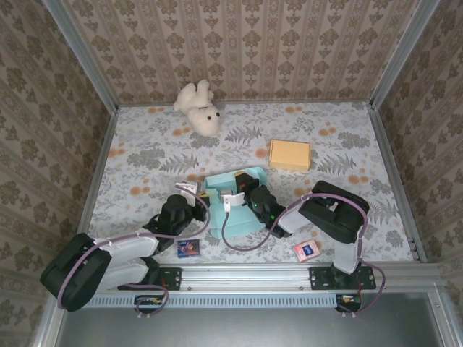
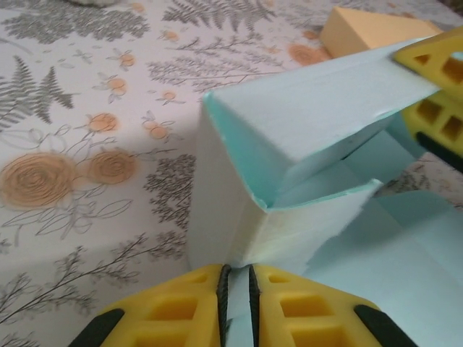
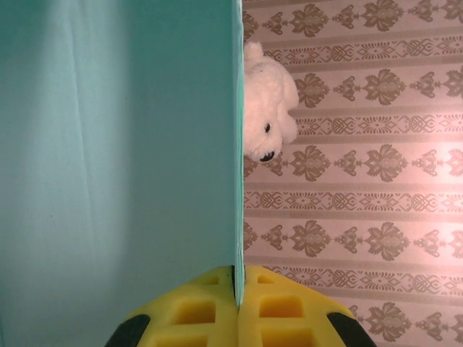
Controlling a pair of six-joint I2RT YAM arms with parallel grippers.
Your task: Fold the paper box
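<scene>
Nearest the arms' bases lie two small packets flat on the desk (image 1: 145, 155), a dark blue one (image 1: 188, 248) to the left and a pink one (image 1: 306, 249) to the right, well apart. Just beyond them, in the middle of the desk between the two arms, sits the one teal paper box (image 1: 235, 219), half built, with one corner standing and a flap lying flat. There are two hands, and only the right one grips it. The left hand (image 2: 237, 282) has its yellow fingers slightly open with nothing between them, by the box's left side. The right hand (image 3: 237, 289) is clenched tight on the edge of an upright teal panel, holding it raised. Farther back and to the right rests a single yellow box (image 1: 289, 155), closed and apart from everything else. Farthest off, by the back wall, lies one white plush bear (image 1: 199, 107).
</scene>
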